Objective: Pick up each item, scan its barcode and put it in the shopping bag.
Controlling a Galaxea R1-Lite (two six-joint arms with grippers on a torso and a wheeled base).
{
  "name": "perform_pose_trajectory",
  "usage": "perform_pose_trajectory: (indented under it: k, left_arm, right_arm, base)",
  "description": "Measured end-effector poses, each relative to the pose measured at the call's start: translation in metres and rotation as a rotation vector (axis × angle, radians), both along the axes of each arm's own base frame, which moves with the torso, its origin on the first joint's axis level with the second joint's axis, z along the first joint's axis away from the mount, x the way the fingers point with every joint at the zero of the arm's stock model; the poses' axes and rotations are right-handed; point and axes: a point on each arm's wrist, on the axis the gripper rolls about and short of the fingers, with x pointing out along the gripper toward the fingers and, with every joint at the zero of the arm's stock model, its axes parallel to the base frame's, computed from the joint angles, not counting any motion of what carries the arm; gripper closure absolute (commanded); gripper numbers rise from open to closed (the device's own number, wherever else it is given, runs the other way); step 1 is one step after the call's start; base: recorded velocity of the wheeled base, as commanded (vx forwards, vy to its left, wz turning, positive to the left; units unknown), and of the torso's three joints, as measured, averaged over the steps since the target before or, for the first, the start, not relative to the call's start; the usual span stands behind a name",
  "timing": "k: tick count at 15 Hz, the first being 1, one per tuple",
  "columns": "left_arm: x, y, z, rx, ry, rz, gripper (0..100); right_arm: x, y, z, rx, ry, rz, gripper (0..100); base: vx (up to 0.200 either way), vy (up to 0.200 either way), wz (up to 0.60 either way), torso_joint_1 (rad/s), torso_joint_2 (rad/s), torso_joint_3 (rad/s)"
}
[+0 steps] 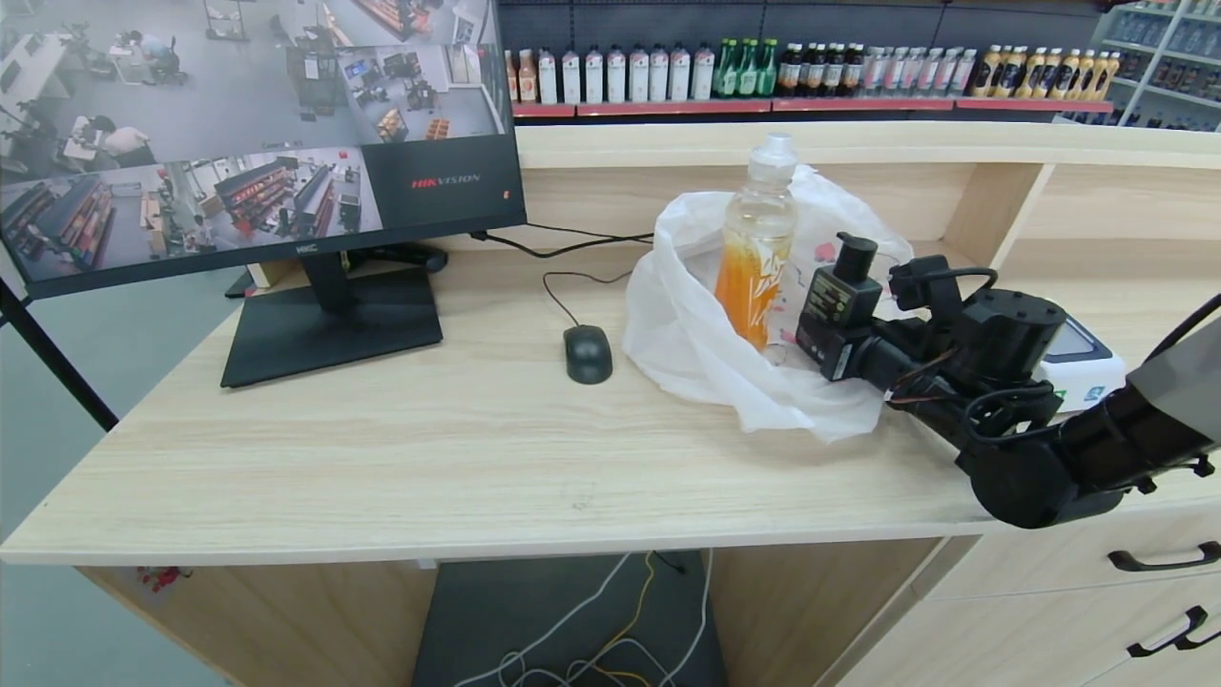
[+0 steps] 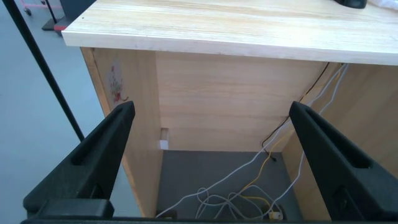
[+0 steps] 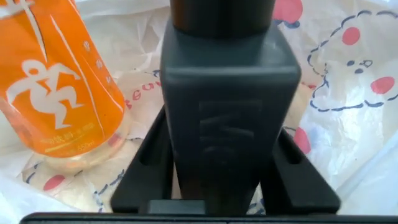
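Right claw is pinching a dark square bottle at the 3 o'clock rim of the white bag; can't tell if it's resting on anything. Orange-label bottle stands upright inside the bag, at 9 o'clock of the dark one. Bag sits on the counter, mouse at its 9 o'clock. Left claw is spread, above and out in front of the counter edge.
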Motion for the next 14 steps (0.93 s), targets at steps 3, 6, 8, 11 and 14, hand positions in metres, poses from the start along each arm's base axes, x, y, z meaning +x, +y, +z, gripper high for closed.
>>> perform_pose_trajectory:
  k: [3, 6, 8, 11, 14]
  left_arm:
    - [0.0, 0.0, 0.0, 0.0, 0.0, 0.0, 0]
    - [0.0, 0.0, 0.0, 0.0, 0.0, 0.001, 0]
    - [0.0, 0.0, 0.0, 0.0, 0.0, 0.001, 0]
    - [0.0, 0.0, 0.0, 0.0, 0.0, 0.0, 0]
    - [0.0, 0.0, 0.0, 0.0, 0.0, 0.0, 0]
  right_arm:
    - [-0.005, 0.006, 0.009, 0.007, -0.034, 0.019, 0]
    - [-0.017, 0.006, 0.027, 0.02, -0.099, 0.026, 0]
    - [-0.034, 0.005, 0.035, 0.021, -0.104, 0.031, 0]
    - [-0.079, -0.002, 0.049, 0.026, -0.106, 0.017, 0]
    - [-0.134, -0.015, 0.057, 0.045, -0.104, -0.012, 0]
  base:
    - [0.0, 0.0, 0.0, 0.0, 0.0, 0.0]
    - [0.0, 0.0, 0.0, 0.0, 0.0, 0.0]
    - [0.0, 0.0, 0.0, 0.0, 0.0, 0.0]
    - [0.0, 0.0, 0.0, 0.0, 0.0, 0.0]
    - [0.0, 0.0, 0.0, 0.0, 0.0, 0.0]
